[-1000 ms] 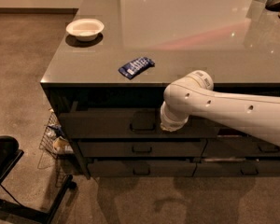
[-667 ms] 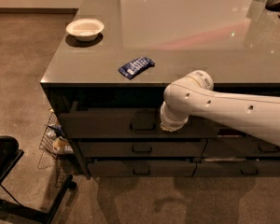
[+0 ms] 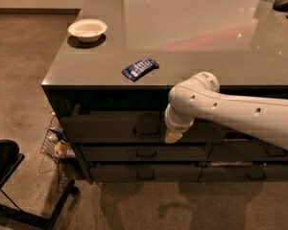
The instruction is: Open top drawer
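**Reach at the drawer front, pull already evident**

Approach and grasp is the step we judge to be in hand. The top drawer point(image 3: 105, 128) sits in the middle of the frame, directly under the countertop point(image 3: 192, 28), its dark front the tallest of the stack. It looks well out. Its handle point(image 3: 146, 127) lies at the centre of that front. The white arm point(image 3: 230, 111) comes in from the right edge, and the gripper point(image 3: 173, 137) hangs low against the drawer front, just right of the handle. We cannot tell whether the gripper is apart or closed, but it has hold of nothing.

The next move, as we see it, calls for a firm hold on the handle, then a straight pull further outward towards the bottom of the frame. The gripper must keep clear of the shallower drawers point(image 3: 146, 153) below. The bowl point(image 3: 87, 30) and the blue packet point(image 3: 140, 68) on the countertop stand out of the way.
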{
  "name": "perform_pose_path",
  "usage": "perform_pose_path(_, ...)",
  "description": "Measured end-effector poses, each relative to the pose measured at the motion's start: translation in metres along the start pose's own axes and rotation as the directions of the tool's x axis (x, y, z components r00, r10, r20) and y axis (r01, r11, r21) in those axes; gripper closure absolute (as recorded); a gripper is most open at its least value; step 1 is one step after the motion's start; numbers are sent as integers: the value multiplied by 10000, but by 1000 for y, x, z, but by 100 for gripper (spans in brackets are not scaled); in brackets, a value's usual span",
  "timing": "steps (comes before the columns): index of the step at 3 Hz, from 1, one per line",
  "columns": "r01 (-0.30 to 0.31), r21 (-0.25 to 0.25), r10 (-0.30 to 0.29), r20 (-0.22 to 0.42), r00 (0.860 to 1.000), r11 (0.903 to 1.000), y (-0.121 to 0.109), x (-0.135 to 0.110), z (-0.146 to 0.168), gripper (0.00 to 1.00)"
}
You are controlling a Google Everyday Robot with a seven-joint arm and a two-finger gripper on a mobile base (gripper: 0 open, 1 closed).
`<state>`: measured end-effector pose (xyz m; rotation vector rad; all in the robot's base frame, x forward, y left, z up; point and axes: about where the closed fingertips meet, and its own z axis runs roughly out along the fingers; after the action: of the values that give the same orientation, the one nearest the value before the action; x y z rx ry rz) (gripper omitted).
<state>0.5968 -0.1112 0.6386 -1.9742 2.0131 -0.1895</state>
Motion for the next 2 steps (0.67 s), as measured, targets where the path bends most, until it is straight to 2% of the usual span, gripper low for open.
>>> perform_pose_path(1,0,-1,0,0,10000,10000,0,0,0,0)
perform_pose_path(2,0,-1,0,0,10000,10000,0,0,0,0)
